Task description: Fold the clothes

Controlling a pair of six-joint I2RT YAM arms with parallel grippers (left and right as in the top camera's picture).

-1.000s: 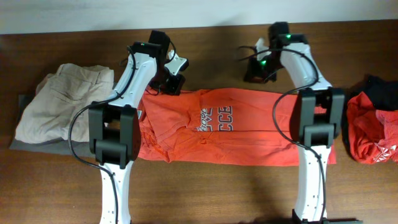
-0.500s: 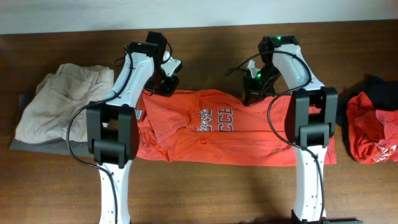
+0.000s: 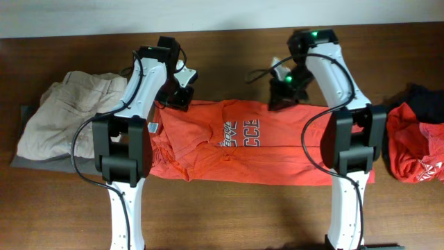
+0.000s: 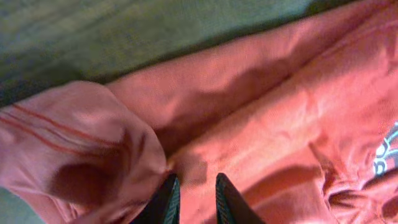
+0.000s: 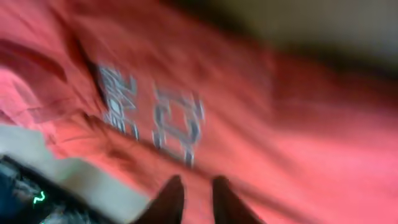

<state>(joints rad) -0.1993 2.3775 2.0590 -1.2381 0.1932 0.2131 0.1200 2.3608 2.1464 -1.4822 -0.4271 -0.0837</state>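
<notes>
The clothes here are chiefly an orange-red T-shirt (image 3: 277,149), lying folded in a long band across the middle of the table with its navy and white print (image 3: 241,133) facing up. My left gripper (image 3: 177,96) is low over the shirt's far left corner. In the left wrist view its jaws (image 4: 194,190) stand a little apart over the orange cloth (image 4: 280,93), beside a bunched sleeve (image 4: 74,143). My right gripper (image 3: 281,96) is at the shirt's far edge. In the blurred right wrist view its jaws (image 5: 198,190) are narrowly apart above the cloth, near the print (image 5: 155,118).
Beige trousers (image 3: 69,114) lie piled at the left on a dark grey garment (image 3: 24,149). A crumpled red shirt with white print (image 3: 416,149) and a black garment (image 3: 424,101) sit at the right edge. The wooden table (image 3: 229,208) continues in front of the shirt.
My right gripper rose and came from the back of the table to the shirt's far edge. My left gripper shifted slightly left at the corner. Both pairs of jaws have parted a little.
</notes>
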